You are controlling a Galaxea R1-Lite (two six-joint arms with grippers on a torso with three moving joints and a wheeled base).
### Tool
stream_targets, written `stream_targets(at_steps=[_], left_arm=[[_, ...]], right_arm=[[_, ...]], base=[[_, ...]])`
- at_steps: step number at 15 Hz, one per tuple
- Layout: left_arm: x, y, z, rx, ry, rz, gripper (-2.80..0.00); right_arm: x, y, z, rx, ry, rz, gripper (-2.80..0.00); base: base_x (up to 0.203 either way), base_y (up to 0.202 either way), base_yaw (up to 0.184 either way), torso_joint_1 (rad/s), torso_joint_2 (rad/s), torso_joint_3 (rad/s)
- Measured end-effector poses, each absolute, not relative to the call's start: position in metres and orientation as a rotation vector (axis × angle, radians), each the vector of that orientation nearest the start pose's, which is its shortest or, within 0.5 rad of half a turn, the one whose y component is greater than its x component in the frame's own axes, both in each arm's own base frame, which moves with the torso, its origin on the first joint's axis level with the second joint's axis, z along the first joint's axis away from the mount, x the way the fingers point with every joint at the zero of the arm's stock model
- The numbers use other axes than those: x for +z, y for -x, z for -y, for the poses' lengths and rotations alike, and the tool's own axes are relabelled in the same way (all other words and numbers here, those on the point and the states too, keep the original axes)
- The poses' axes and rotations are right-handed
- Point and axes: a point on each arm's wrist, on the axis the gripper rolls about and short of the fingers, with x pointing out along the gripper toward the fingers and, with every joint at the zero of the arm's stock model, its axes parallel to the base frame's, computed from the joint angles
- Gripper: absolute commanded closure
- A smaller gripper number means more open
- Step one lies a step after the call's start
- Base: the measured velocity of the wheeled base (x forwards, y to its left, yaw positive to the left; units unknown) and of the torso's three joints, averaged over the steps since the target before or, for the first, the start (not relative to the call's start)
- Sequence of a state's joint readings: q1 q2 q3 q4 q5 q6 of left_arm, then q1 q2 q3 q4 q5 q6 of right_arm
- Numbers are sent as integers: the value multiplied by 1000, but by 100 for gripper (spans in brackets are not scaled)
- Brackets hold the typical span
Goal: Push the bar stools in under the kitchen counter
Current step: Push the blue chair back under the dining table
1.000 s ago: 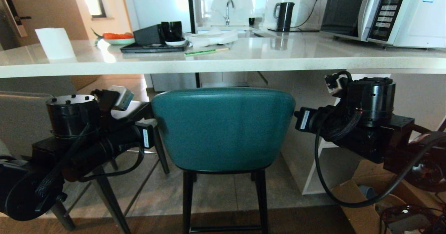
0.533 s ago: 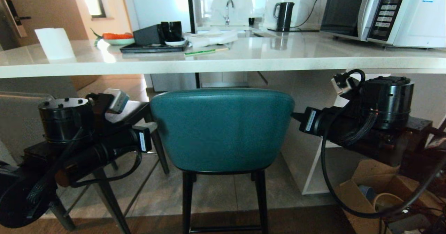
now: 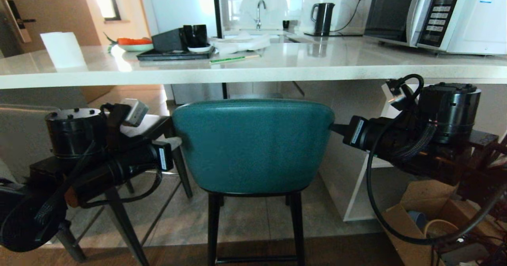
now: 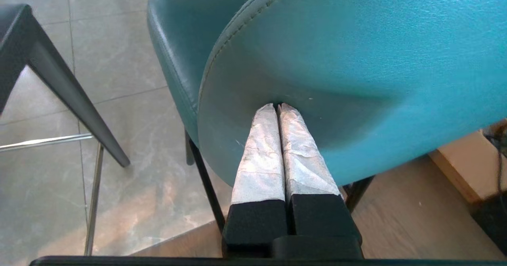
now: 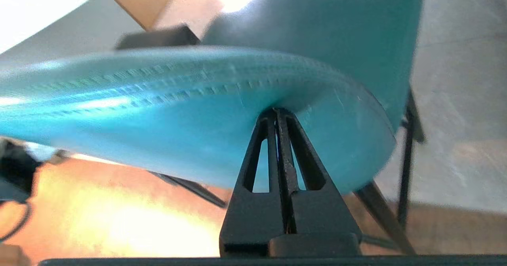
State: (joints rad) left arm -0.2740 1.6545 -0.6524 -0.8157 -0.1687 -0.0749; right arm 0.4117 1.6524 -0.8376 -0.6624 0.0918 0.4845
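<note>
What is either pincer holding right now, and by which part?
Nothing is held. Both pincers are shut and empty: the left pincer and the right pincer press their closed tips against the outer back of the teal stool.

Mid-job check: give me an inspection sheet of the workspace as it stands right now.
Surface: kitchen counter, white slab top.
Job's things: teal stool square before the counter, its back short of the edge; grey stool to its left.
Clutter: tray, paper roll, microwave, kettle.
Grippers: left gripper shut, tips on the teal back; right gripper shut, tips on it too.
Cables: black cable looping under the right arm.
Surroundings: cardboard box on the floor, right.
</note>
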Motion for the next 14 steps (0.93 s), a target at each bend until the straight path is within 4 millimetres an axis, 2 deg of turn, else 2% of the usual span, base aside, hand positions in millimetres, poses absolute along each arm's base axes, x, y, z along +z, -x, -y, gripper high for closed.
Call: stream_targets(at_steps=[4, 8, 11, 14], left_arm=[[173, -287, 83, -426, 98, -207, 0], [172, -302, 87, -422, 101, -200, 0], [171, -312, 87, -416, 109, -197, 0], [169, -315, 85, -409, 119, -203, 0]], right_arm=[[208, -293, -106, 469, -464, -228, 0], [204, -303, -102, 457, -470, -237, 0], [209, -290, -102, 545, -550, -275, 0], [208, -260, -97, 693, -618, -365, 0]], base=[[0, 0, 0, 0, 0, 0], [0, 0, 0, 0, 0, 0], [0, 0, 0, 0, 0, 0], [0, 0, 0, 0, 0, 0]])
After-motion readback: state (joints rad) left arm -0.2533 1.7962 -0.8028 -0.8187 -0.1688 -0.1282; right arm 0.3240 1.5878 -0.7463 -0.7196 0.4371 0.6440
